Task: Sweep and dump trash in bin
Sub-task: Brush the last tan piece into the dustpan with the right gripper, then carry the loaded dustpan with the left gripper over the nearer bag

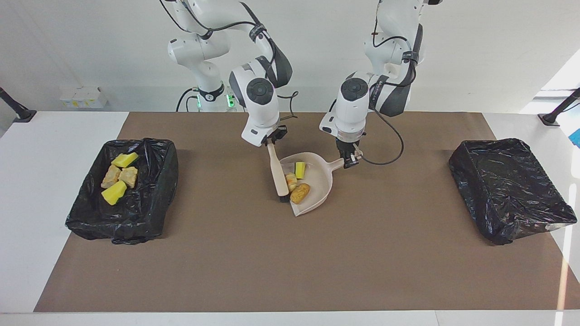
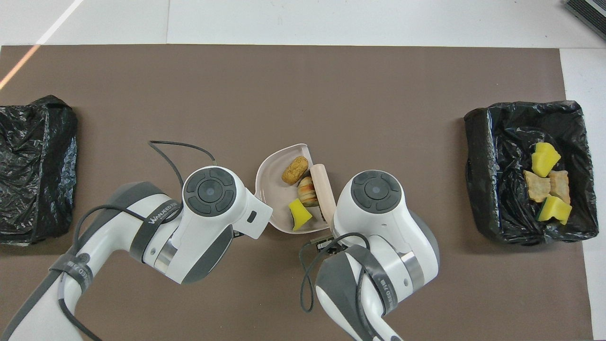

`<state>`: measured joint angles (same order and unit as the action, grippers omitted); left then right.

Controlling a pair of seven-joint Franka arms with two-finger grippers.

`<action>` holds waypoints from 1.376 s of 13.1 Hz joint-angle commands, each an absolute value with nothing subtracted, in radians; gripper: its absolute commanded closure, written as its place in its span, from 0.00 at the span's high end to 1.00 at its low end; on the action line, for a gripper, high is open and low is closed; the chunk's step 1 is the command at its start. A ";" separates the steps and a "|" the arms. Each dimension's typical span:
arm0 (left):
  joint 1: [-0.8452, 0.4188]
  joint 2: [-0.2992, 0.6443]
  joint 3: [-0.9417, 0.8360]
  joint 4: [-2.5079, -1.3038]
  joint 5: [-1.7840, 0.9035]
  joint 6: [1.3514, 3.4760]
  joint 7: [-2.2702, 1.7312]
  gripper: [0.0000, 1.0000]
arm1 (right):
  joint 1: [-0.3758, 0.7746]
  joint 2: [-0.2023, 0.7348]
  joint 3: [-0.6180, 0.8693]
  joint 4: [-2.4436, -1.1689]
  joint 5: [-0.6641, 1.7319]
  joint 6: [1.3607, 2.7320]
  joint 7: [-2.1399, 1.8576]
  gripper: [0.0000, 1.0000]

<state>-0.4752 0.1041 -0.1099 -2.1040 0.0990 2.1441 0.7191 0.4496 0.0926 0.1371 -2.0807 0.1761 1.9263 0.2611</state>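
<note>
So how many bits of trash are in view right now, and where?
7. Three lie in the dustpan: a yellow sponge chunk, a pale lump and the orange-brown lump. Four lie in the bin at the right arm's end: two yellow chunks, two beige pieces.

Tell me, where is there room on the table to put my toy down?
The brown mat is bare between the dustpan and each black bin, and farther from the robots. It is crowded at the dustpan, where both grippers work.
</note>
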 commanded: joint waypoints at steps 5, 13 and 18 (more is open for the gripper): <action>-0.471 0.078 -0.101 -2.145 0.110 2.212 0.765 0.00 | 0.515 -0.011 0.133 -2.121 0.202 1.899 0.356 0.00; -0.370 0.101 -0.101 -2.103 0.071 2.217 0.885 0.00 | 0.411 -0.071 0.126 -2.123 0.186 1.798 0.357 0.00; -0.232 0.078 -0.103 -2.068 -0.046 2.194 1.119 0.00 | 0.383 -0.090 0.126 -2.125 0.186 1.798 0.405 0.00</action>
<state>-0.2779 0.1018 -0.0934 -2.0776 -0.0050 2.2039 1.0405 0.3948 -0.0571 0.1195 -2.1017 0.1783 1.7995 0.3670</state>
